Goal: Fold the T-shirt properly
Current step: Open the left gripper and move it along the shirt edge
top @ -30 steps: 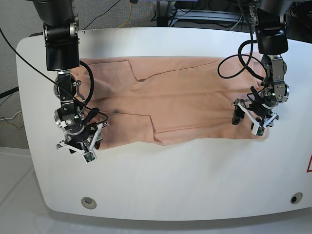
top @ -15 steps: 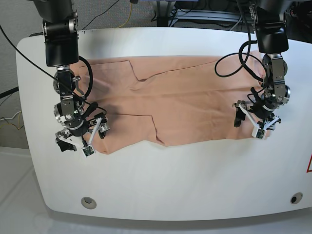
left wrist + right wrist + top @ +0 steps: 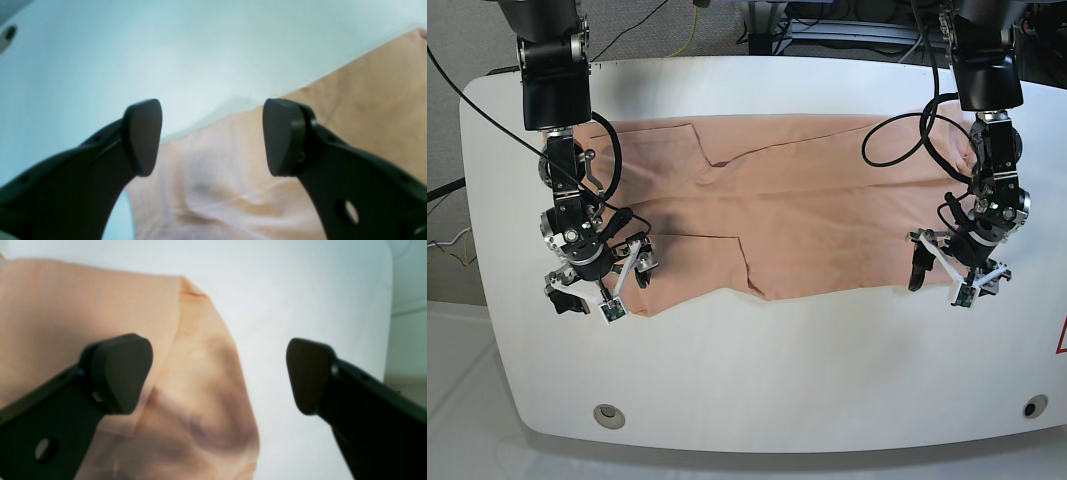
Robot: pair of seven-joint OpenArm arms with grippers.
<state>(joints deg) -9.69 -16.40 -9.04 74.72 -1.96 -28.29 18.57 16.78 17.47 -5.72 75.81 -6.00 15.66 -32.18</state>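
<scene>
The peach T-shirt point(image 3: 797, 215) lies flat across the white table, with folded layers and a stepped front edge. My right gripper point(image 3: 587, 298) is at its front left corner, open. In the right wrist view the fingers point(image 3: 120, 376) straddle that rumpled corner point(image 3: 203, 396) with nothing pinched. My left gripper point(image 3: 947, 278) hovers at the shirt's front right corner, open. In the left wrist view the wide-apart pads point(image 3: 283, 136) frame the shirt's edge point(image 3: 233, 173), which lies below them.
The white table point(image 3: 777, 380) has a round hole near each front corner point(image 3: 608, 413) point(image 3: 1034, 407). Black cables point(image 3: 907, 130) loop from the arms over the shirt's back edge. Grey floor and more cables lie beyond the far edge.
My right gripper has opened and let go of the shirt's front left corner, which now lies on the table. My left gripper has slid slightly toward the table's front edge.
</scene>
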